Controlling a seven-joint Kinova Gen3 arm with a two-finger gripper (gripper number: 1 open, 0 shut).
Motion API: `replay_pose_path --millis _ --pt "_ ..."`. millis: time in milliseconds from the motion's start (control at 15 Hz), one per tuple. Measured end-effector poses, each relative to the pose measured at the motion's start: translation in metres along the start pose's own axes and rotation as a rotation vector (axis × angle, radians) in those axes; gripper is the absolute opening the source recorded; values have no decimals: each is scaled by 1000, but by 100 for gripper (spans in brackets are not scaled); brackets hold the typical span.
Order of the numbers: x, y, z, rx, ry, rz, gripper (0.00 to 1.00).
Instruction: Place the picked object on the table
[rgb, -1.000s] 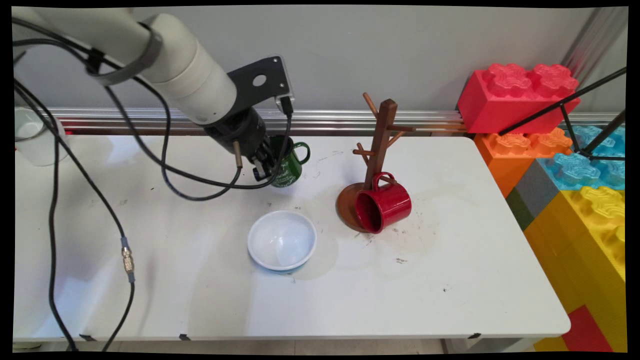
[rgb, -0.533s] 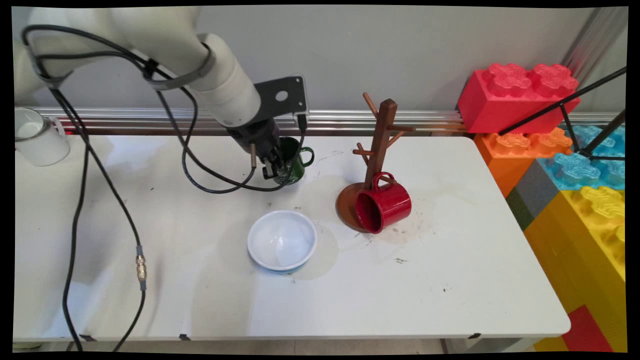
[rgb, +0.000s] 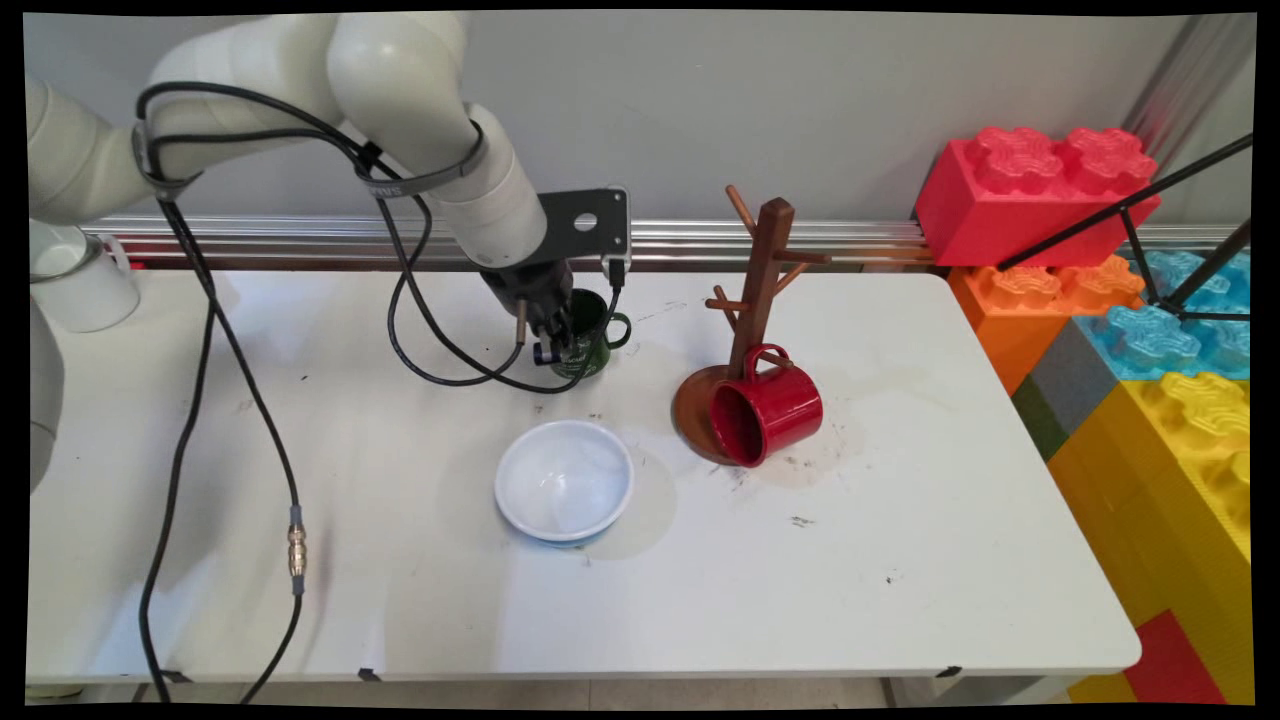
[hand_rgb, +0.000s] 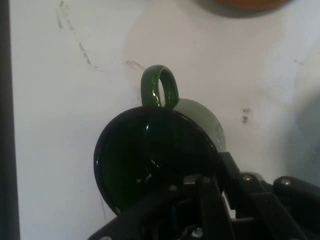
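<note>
The arm has swung further right and toward the wall since a second ago, carrying the green mug (rgb: 590, 336) with it, from a spot more to the left and nearer the camera to where it is now, close to the table's back edge; the white mug (rgb: 78, 280) at the far left, in view before, still shows. Now the gripper (rgb: 552, 340) sits down over the green mug's near side, and in the hand view the black linkage rises right at the mug's dark mouth (hand_rgb: 155, 160), one finger seemingly inside the rim and the other outside, so I judge it pinched on the mug's wall, which would explain why the mug travels with the hand. The mug stands roughly upright, its handle (hand_rgb: 159, 90) pointing away from the fingers toward the wooden mug tree (rgb: 760, 300); whether its base touches the table (rgb: 900, 560) I cannot tell. The tree stands well to the right, and the red mug (rgb: 768, 412) hangs by its handle from a low peg of the tree, mouth toward the camera. The white bowl (rgb: 564, 480) rests upright nearer the camera, apart from the gripper, black cables drooping between
</note>
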Motion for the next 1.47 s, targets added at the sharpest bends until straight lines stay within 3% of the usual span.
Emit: replay_pose_path --millis 1133,1200,1467 --pt "8 8 34 -81 -7 68 0" --pt "9 8 35 -84 -7 70 100" --pt "9 9 38 -89 -6 72 100"
